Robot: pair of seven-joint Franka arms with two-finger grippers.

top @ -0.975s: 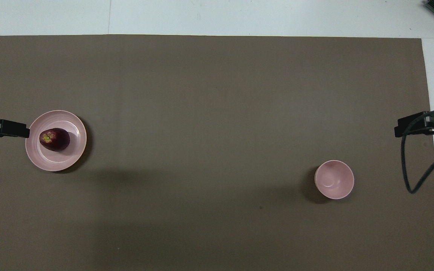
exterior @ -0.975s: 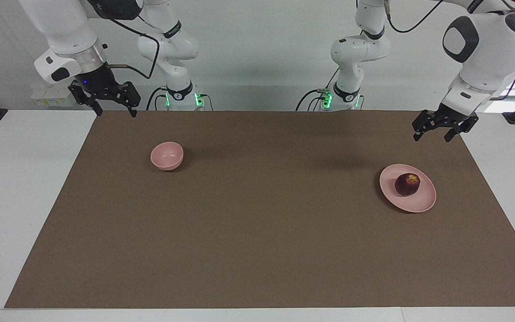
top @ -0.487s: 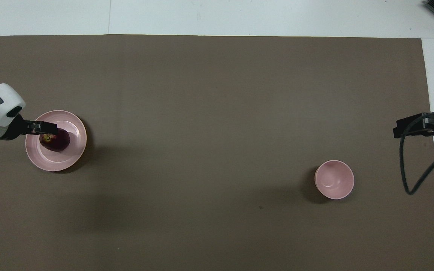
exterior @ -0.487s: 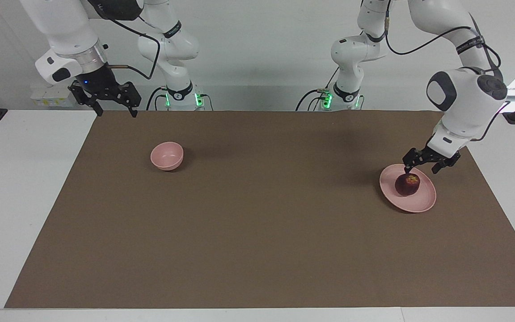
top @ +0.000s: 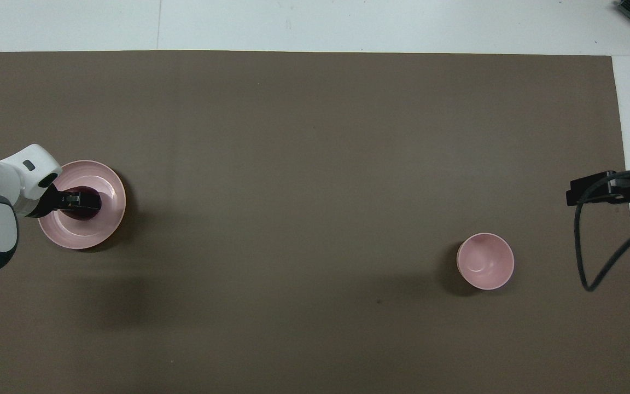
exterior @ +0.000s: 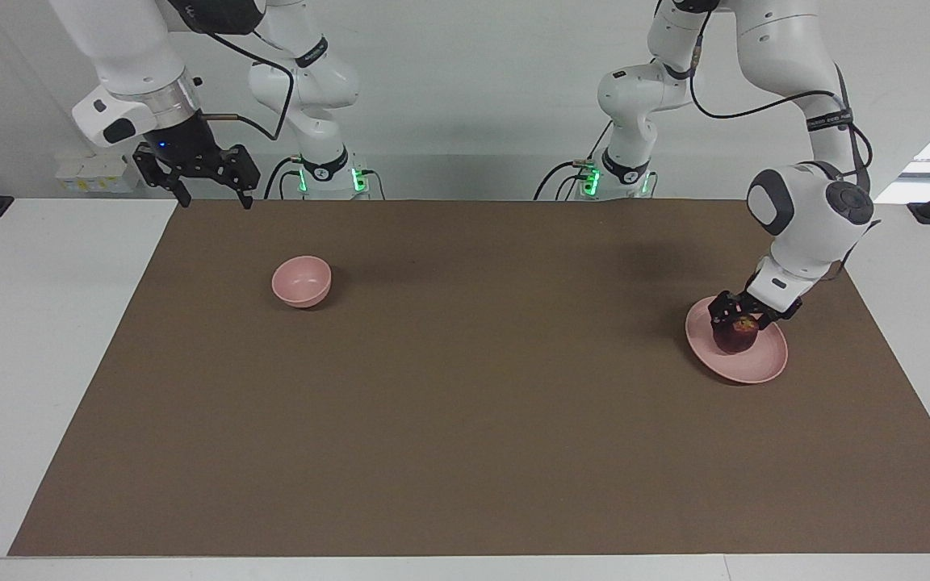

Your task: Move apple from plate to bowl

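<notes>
A: Two arms over the bench point(exterior: 465, 484), only one of them busy. Where is the left gripper point(exterior: 743, 322)?

B: Down on the plate point(exterior: 756, 365), at the left arm's end of the brown mat point(exterior: 465, 387). The arm folds at the elbow, forearm dropping steeply, wrist tilted so the jaws straddle the apple point(exterior: 735, 337).

A: Closed on it?

B: No. The jaws stand wide, one finger at each side of the fruit, not pinching it. From overhead the gripper covers most of the apple point(top: 86, 203); only its dark edge shows against the plate point(top: 104, 219).

A: So the apple is on the plate.

B: Yes, resting on it, a little toward the robots' side of the plate's middle.

A: And the bowl point(exterior: 301, 281)?

B: Well apart from the plate, toward the right arm's end of the mat, nearer to the robots than the plate, upright.

A: Right gripper point(exterior: 211, 199)?

B: It waits in the air over the mat's edge at the right arm's end, about halfway along it, jaws wide, fingers pointing down, holding nothing.
</notes>
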